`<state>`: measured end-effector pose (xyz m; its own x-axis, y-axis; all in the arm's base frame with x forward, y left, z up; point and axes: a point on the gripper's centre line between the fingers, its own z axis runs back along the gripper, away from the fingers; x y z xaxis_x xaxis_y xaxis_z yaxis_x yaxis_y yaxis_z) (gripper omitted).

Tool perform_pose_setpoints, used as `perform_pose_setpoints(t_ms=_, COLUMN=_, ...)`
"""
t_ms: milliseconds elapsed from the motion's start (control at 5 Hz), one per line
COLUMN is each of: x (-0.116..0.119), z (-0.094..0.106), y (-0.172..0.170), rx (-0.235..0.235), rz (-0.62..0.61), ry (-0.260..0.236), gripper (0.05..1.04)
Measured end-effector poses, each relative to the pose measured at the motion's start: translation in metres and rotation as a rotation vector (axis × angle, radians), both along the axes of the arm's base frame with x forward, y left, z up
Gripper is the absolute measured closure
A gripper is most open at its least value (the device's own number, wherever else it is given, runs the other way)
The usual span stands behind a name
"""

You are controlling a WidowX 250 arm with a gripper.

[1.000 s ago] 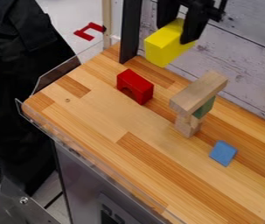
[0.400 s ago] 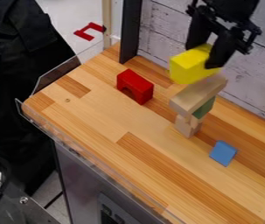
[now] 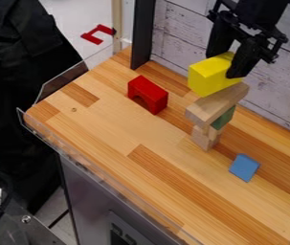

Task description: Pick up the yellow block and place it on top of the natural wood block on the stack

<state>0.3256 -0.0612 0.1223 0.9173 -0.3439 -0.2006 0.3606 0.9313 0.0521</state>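
Whitewashed planks [image 3: 179,36] back the wooden bench [image 3: 108,134]. I find the hand [image 3: 224,66] clamped on the yellow block [image 3: 206,79], at the long plain block [image 3: 214,104] capping the stack [image 3: 204,139]; contact I cannot confirm. I judge this a positioning step: safe release calls for level, centred seating. The red arch [image 3: 148,92] and blue block [image 3: 244,167] stand apart from the stack.

Red arch [image 3: 152,91] near counter's [image 3: 102,129] top corner, cutout toward front edge. Blue block [image 3: 244,167] nearer wall [image 3: 179,36] edge than front. Black post [image 3: 143,33] at top corner. Rim [image 3: 88,165] (see-through) along front edge.
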Motion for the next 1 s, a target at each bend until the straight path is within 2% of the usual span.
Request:
perform_pose_setpoints(t_ms=600, x=0.005, z=-0.016, y=-0.007, rx=0.036, rz=0.011, ry=0.048, gripper=0.532)
perform_pose_setpoints(t_ms=800, x=0.004, z=-0.016, y=-0.01, rx=0.023, rz=0.028, ry=0.05, gripper=0.464)
perform_pose_setpoints(t_ms=1000, x=0.004, z=-0.019, y=-0.012, rx=-0.016, rz=0.072, ry=0.058, gripper=0.181)
